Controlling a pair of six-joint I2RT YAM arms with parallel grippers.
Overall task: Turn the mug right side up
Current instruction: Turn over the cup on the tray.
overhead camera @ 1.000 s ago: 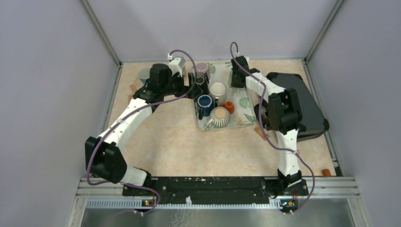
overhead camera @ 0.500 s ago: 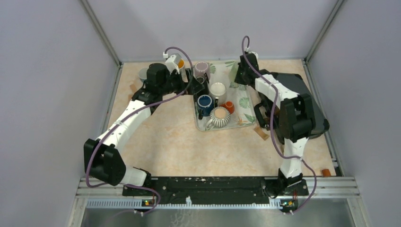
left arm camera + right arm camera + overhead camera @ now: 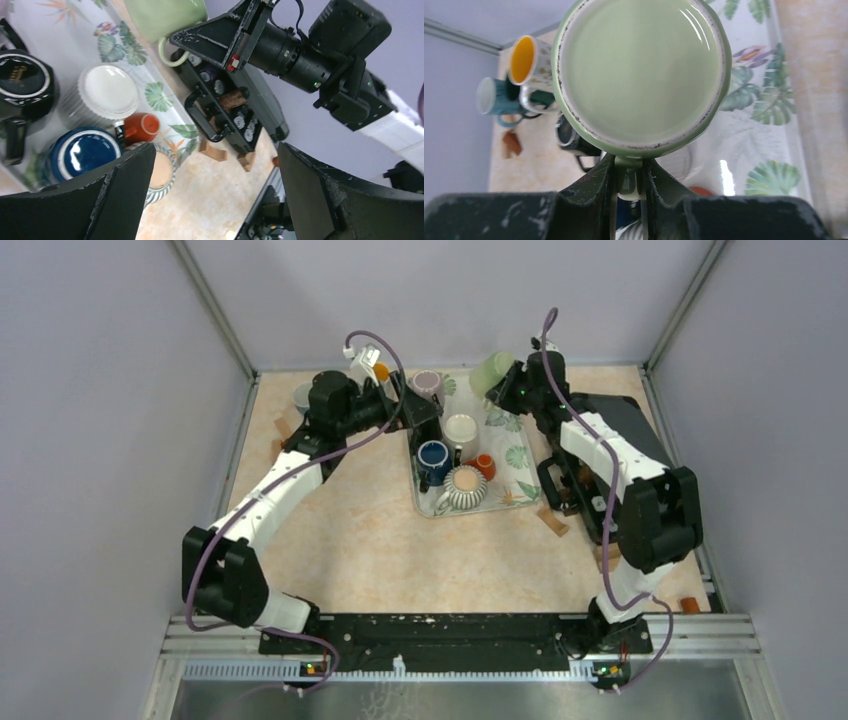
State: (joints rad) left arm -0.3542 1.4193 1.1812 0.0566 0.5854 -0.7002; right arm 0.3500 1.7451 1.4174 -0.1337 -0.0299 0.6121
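Aloft, green mug (image 3: 641, 70) (right hand (image 3: 629, 169))

tabletop (image 3: 370, 540): pale, marbled beige.
tray (image 3: 470, 512): leaf-printed, at the far middle of the tabletop.
blue mug (image 3: 433, 455): in the tray, mouth down, just beside a white ribbed mug (image 3: 461, 428).
striped mug (image 3: 465, 487): at the tray's near edge, with a small orange cup (image 3: 485, 466) beside it.
pink mug (image 3: 428, 386): at the tray's far left corner.
teal mug (image 3: 305, 397): on the tabletop, left of the tray.
black case (image 3: 650, 455): right of the tray, with wooden blocks (image 3: 553, 523) near it.
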